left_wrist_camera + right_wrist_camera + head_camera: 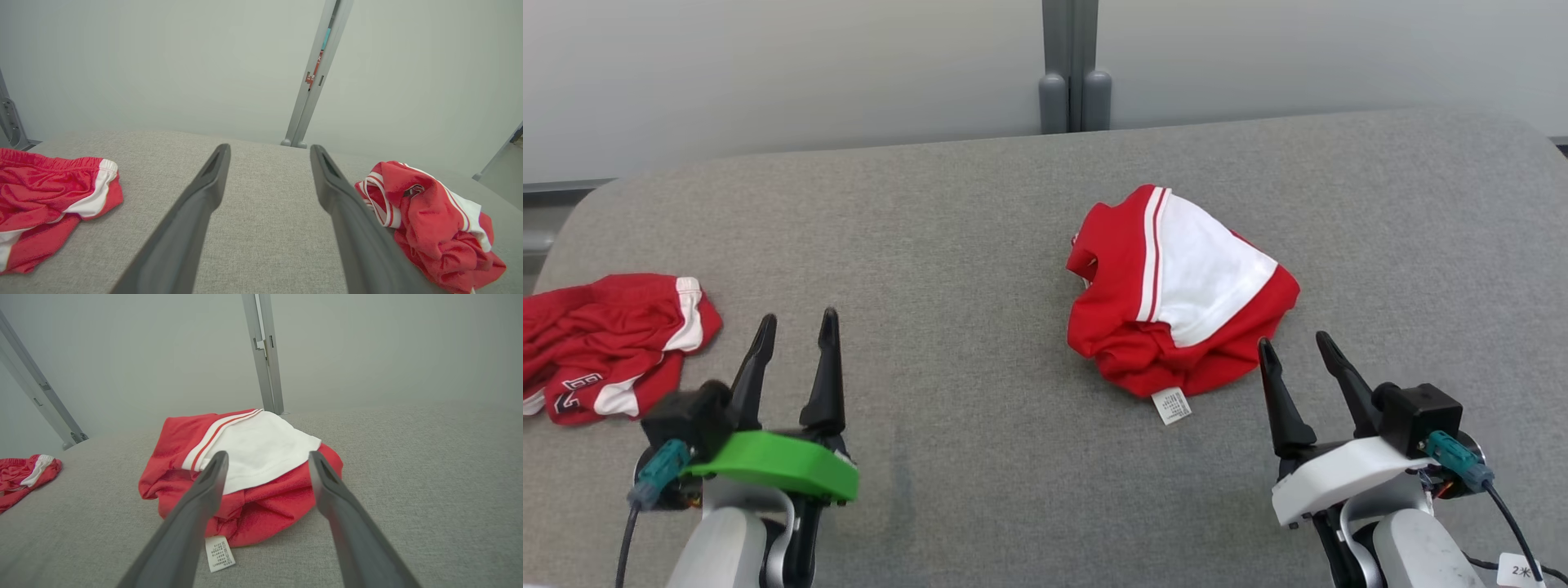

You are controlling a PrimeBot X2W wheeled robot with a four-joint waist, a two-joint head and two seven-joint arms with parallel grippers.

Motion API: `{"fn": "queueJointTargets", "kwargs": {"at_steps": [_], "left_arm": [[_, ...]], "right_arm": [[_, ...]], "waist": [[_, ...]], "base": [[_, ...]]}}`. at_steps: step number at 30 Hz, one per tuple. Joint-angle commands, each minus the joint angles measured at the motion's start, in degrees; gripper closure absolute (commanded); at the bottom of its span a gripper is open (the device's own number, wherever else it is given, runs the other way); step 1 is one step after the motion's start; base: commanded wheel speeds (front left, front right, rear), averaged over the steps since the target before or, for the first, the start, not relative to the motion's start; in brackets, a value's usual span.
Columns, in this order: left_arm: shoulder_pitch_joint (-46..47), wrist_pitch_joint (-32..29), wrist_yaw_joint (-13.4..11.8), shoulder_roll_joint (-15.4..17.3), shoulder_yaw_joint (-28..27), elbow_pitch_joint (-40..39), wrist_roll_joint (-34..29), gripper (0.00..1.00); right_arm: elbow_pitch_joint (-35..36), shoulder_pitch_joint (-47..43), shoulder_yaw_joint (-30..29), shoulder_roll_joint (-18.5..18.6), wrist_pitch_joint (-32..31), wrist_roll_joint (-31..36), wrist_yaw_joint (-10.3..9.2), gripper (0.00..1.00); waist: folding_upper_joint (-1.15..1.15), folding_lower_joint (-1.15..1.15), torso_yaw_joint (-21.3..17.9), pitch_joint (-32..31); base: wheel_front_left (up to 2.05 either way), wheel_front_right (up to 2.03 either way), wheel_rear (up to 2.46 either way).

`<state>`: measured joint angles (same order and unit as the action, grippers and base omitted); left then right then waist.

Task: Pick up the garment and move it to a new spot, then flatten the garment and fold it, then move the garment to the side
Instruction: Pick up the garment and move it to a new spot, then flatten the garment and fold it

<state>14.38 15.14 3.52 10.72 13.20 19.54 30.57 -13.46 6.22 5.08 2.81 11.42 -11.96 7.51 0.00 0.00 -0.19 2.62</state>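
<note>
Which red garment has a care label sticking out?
The garment with the big white panel, before the right claw; its label lies at its near edge. The left garment shows none.

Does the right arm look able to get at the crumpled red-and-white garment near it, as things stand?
Probably yes: the right gripper is open, its tips just short of the red-and-white garment, and nothing on the grey table stands between them.
</note>
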Motion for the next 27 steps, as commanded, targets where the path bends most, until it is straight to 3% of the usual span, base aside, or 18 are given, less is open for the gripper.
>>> {"fn": "queueJointTargets", "kwargs": {"at_steps": [1, 10, 27], "left_arm": [[-2.23, -0.02, -0.39, -0.38, -1.36, -1.13, -1.17, 0.00], [-10.42, 0.00, 1.54, -1.67, -6.22, -4.35, -5.58, 0.00], [-10.19, 0.01, 3.64, -2.65, -7.44, -3.59, -7.94, 0.00]], "right_arm": [[0.22, -0.81, -0.36, 0.15, -0.14, 0.37, -0.04, 0.00], [0.29, -2.10, -3.24, 0.13, -0.28, 0.64, -0.04, 0.00], [-0.54, -1.06, -4.66, 0.14, -0.51, 0.89, -0.04, 0.00]], "waist": [[0.00, 0.00, 1.76, -1.79], [0.00, 0.00, 2.76, -2.32], [0.00, 0.00, 2.83, -1.38]], "base": [[0.00, 0.00, 0.00], [0.00, 0.00, 0.00], [0.00, 0.00, 0.00]]}}
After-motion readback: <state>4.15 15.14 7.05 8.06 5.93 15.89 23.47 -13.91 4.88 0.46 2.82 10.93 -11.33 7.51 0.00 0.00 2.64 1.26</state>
